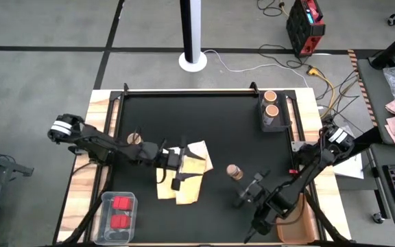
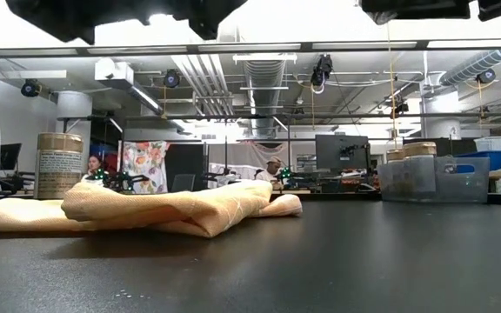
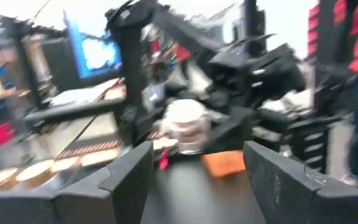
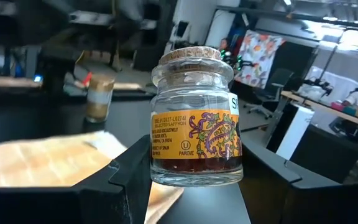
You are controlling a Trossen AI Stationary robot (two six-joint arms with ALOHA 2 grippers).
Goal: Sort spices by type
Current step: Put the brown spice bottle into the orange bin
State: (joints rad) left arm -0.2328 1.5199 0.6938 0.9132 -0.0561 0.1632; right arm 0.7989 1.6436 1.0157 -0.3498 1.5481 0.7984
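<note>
My right gripper (image 4: 194, 186) is shut on a small glass spice jar (image 4: 194, 118) with a cork top and an orange label; in the high view the jar (image 1: 234, 171) hangs right of the folded yellow cloth (image 1: 184, 175). My left gripper (image 1: 186, 165) hovers open over the cloth, pointing level at the right arm, with nothing between its fingers (image 3: 129, 180). A second cork-topped jar (image 1: 135, 138) stands upright on the mat beside the left arm. Two more jars (image 1: 271, 103) stand in a bin at the far right. Two red blocks (image 1: 121, 211) lie in a clear tub at the near left. My right gripper pinches the lower half of the jar's glass body (image 4: 154, 155) between its two fingers, one on each side. The fingers come in level, slanting from the table's near right. The jar stands upright, cork up, lifted clear of the mat.
The cloth lies rumpled on the black mat (image 1: 218, 130), left of centre. An orange tray (image 1: 297, 223) sits at the near right edge. The bin (image 2: 433, 178) shows at the right in the low view. People sit in the room beyond the table.
</note>
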